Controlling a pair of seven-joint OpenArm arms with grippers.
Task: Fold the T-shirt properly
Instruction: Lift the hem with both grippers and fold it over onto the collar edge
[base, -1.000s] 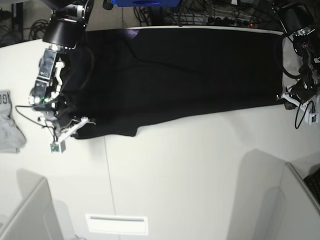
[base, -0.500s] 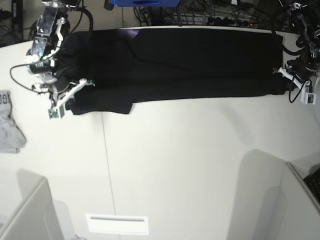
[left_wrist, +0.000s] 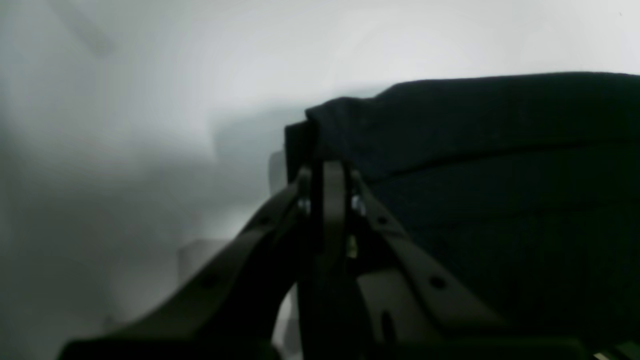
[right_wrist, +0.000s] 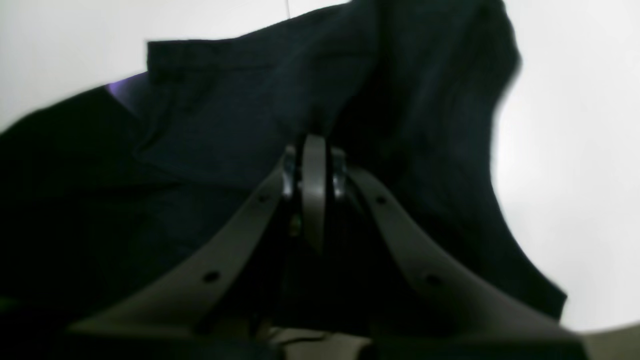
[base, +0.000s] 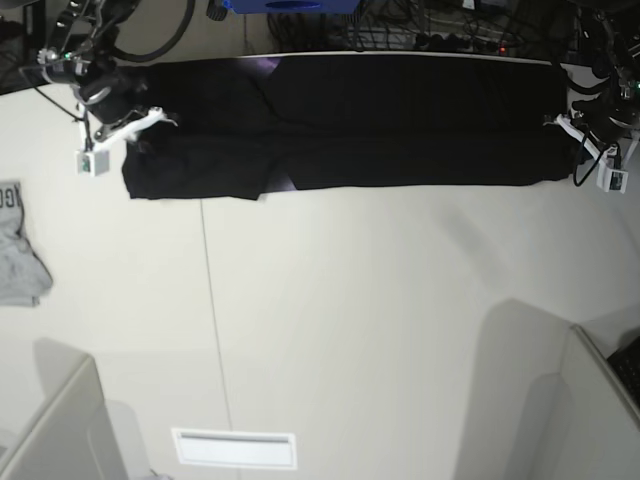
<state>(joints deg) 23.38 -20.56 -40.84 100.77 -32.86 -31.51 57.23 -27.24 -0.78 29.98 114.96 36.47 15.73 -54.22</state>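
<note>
At the top of the base frame we are pinching the T-shirt (base: 400, 125), lying as a long black band across the far table (base: 350, 330), with our right gripper (base: 128, 128) at upper left and left gripper (base: 572, 130) at upper right.

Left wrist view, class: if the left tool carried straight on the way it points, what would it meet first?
The left tool is already shut on the black T-shirt edge; beyond lies bare white table, though depth is unclear.

Dark perforated gripper (right_wrist: 313, 150) fingers, silver screws
</note>
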